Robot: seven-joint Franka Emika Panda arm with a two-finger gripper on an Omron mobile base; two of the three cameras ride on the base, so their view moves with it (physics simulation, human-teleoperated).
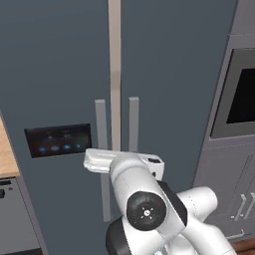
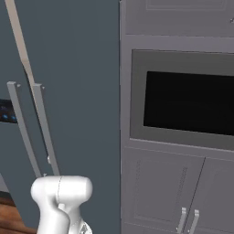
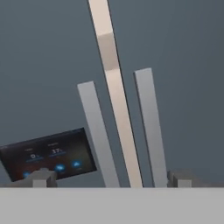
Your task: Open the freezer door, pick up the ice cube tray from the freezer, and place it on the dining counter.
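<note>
Hand view, flat slate freezer door (image 3: 43, 87), straight grey bar handle (image 3: 98, 135)

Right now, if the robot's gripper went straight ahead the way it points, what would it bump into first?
Probably the grey vertical bar handle of the slate blue-grey freezer door, or the pale strip between the two doors. The open gripper points between them; depth is unclear.
</note>
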